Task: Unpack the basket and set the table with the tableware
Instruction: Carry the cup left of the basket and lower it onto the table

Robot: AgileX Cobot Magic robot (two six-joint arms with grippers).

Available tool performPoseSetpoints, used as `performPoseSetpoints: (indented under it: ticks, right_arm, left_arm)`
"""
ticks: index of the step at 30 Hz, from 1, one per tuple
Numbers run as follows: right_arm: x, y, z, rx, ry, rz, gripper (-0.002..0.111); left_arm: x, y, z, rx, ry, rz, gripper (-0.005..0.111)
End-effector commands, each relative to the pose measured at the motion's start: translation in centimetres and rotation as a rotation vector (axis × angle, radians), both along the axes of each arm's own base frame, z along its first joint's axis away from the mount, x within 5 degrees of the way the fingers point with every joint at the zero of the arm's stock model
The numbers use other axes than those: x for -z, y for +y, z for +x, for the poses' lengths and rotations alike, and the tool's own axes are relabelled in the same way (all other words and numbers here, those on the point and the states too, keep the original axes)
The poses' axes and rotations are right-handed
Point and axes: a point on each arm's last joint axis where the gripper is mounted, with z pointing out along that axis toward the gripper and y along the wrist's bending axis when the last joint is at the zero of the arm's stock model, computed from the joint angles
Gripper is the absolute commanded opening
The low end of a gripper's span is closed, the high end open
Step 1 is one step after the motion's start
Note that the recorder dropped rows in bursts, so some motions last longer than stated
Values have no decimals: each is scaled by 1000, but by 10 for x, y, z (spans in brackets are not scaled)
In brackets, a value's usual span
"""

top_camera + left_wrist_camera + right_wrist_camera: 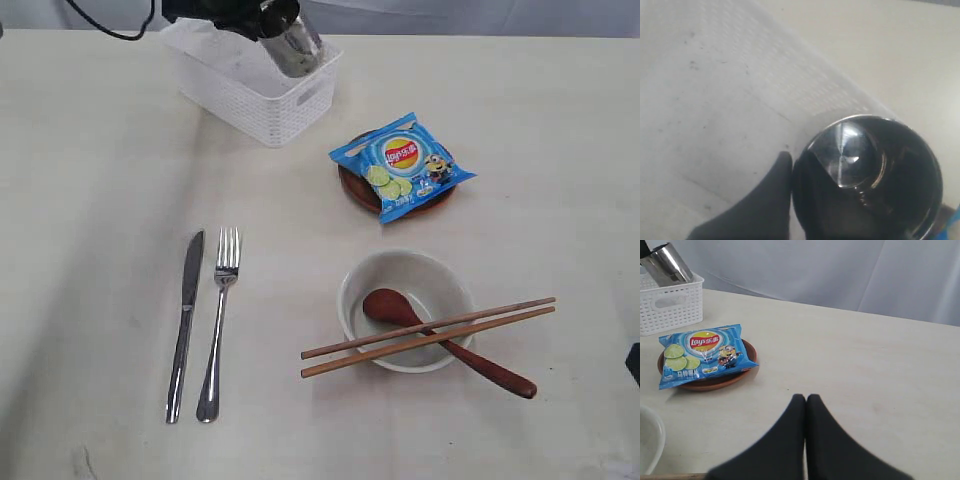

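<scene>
1. My left hand (792, 172) grips the shiny steel cup (297, 47) by its rim, tilted over the white lattice plastic basket (268, 100).
2. My right hand (806, 405) pinched closed, empty, over pale cream bench (880, 365).

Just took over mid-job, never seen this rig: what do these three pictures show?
It is a two-armed robot. One picture looks over the table from outside; the other two come from cameras on each wrist. The left gripper is shut on the steel cup, tilted over the white basket. The right gripper is shut and empty. On the table lie a knife and fork, a bowl with a wooden spoon in it and chopsticks across its rim, and a brown plate under a blue chips packet.
</scene>
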Motion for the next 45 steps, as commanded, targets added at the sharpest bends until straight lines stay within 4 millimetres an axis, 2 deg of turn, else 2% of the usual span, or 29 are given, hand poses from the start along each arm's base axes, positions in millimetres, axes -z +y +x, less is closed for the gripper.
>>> performPoseSetpoints:
  ticks: [1, 7, 13, 20, 26, 31, 36, 45]
  right_arm:
    - [0, 0, 0, 6, -8, -4, 0]
    - [0, 0, 0, 6, -8, -4, 0]
    - [0, 0, 0, 6, -8, -4, 0]
    - [0, 0, 0, 6, -8, -4, 0]
    - [0, 0, 0, 6, -8, -4, 0]
    - [0, 0, 0, 6, -8, -4, 0]
    - [0, 0, 0, 6, -8, -4, 0]
    - [0, 0, 0, 6, -8, -4, 0]
  left_arm:
    - [-36, 16, -7, -4, -12, -38, 0]
    - [-37, 41, -13, -32, 119, -21, 0]
    - [-41, 46, -21, 7, 171, 9, 0]
    - [-79, 55, -34, 32, 88, 77, 0]
    - [-100, 55, -48, 69, 45, 93, 0]
    - [-93, 51, -61, 88, 79, 148, 0]
    - [-76, 43, -78, 143, 145, 189, 0]
    - [-74, 33, -122, 239, 175, 270, 0]
